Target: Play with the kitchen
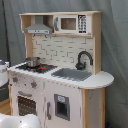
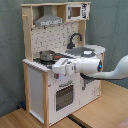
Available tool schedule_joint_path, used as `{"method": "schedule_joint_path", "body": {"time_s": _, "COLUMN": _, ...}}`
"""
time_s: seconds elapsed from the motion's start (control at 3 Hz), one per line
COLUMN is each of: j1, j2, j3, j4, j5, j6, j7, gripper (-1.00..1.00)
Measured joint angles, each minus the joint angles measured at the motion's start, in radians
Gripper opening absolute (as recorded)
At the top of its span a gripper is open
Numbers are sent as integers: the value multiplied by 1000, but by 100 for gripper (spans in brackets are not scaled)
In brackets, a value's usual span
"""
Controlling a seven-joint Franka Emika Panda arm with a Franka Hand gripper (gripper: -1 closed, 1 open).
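The kitchen (image 1: pixel 60 75) is a tall white and pale-wood toy unit with a grey hood (image 1: pixel 38 29), a microwave (image 1: pixel 70 23), a black faucet (image 1: pixel 84 59), a sink (image 1: pixel 72 74) and an oven door (image 1: pixel 27 105). A small metal pot (image 1: pixel 32 62) stands on the red-ringed hob (image 1: pixel 42 68). In the second exterior view the kitchen (image 2: pixel 55 30) shows with the pot (image 2: pixel 46 55) on top, and my gripper (image 2: pixel 57 70) hovers in front of the counter's front edge, just above the oven door (image 2: pixel 63 95). It holds nothing that I can see.
My white arm (image 2: pixel 107 70) reaches in from the second exterior view's right. White arm parts (image 1: pixel 3 72) show at the first exterior view's left edge and bottom left corner (image 1: pixel 17 121). A wooden table (image 2: pixel 107 112) carries the kitchen. Grey curtain hangs behind.
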Motion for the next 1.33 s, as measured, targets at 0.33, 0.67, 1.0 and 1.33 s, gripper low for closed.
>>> {"method": "schedule_joint_path", "body": {"time_s": 0.33, "j1": 61, "j2": -15, "j3": -26, "j4": -86, "j5": 1, "j6": 12, "j7": -1, "gripper": 100}}
{"method": "schedule_joint_path", "body": {"time_s": 0.67, "j1": 116, "j2": -37, "j3": -46, "j4": -165, "j5": 1, "j6": 11, "j7": -1, "gripper": 100}}
{"method": "schedule_joint_path", "body": {"time_s": 1.0, "j1": 137, "j2": -94, "j3": -60, "j4": -248, "j5": 9, "j6": 2, "j7": 3, "gripper": 100}}
{"method": "schedule_joint_path", "body": {"time_s": 1.33, "j1": 133, "j2": -171, "j3": -69, "j4": -300, "j5": 53, "j6": -12, "j7": 36, "gripper": 100}}
